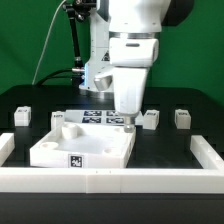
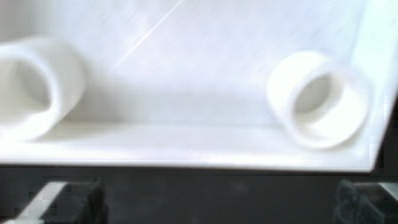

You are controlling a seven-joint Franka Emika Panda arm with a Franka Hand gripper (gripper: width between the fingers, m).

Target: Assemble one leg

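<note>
Several small white legs with tags stand in a row behind the panel: two on the exterior view's left and two on the right. The large white square panel lies flat on the black table. My gripper hangs low over the panel's far right corner. In the wrist view the panel fills the picture, with two raised round sockets. The gripper is open, its dark fingertips wide apart with only black table between them. No leg shows in the wrist view.
The marker board lies behind the panel, partly hidden by the arm. White rails border the table at the front, the exterior view's left and right.
</note>
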